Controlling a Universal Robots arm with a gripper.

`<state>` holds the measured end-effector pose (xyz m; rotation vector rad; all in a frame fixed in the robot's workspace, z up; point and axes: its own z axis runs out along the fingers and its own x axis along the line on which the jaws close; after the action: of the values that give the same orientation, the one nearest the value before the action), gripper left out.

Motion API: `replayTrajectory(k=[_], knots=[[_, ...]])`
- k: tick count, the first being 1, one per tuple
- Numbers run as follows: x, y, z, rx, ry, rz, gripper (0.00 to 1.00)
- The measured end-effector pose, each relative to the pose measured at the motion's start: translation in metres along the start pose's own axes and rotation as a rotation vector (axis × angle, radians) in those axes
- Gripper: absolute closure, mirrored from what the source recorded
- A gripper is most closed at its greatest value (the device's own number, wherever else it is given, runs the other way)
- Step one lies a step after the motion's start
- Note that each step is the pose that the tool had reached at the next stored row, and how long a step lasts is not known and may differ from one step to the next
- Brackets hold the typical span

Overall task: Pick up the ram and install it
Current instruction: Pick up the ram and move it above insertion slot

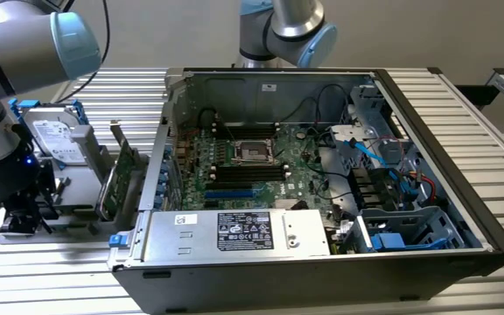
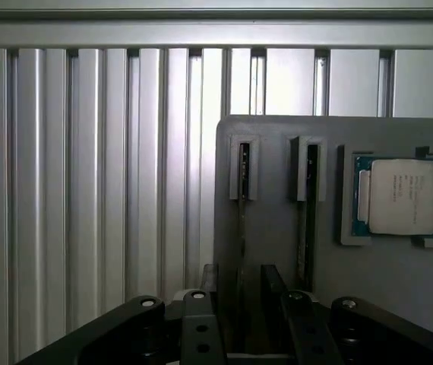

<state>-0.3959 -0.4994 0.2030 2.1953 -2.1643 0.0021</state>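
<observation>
Slatted metal table [image 2: 87,190], wrist view: hand [image 2: 241,272] released astride ram [image 2: 243,228] in grey holder [image 2: 276,228], exterior view: open computer case [image 1: 261,92]

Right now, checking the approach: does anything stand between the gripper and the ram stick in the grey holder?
Nothing visible does. The black gripper hangs with open fingers flanking the long, narrow ram stick, seen edge-on, standing in the flat grey holder block.

ribbed brushed-metal table [image 2: 87,190]; matt plastic holder [image 2: 274,228]; cpu [image 2: 403,196] lid dull metal; claw [image 2: 241,278] matt.
</observation>
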Motion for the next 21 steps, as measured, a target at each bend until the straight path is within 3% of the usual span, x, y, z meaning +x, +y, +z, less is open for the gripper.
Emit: replayTrajectory(k=[4, 11, 17, 21], knots=[[0.000, -0.0002, 0.0040, 0.0004, -0.0166, -0.001, 0.64], [0.008, -0.0002, 0.0059, 0.0007, -0.0351, -0.001, 0.64], [0.010, -0.0031, 0.0069, 0.0009, -0.0570, -0.002, 0.64], [0.011, -0.0032, 0.0074, 0.0011, -0.0609, -0.002, 0.64]])
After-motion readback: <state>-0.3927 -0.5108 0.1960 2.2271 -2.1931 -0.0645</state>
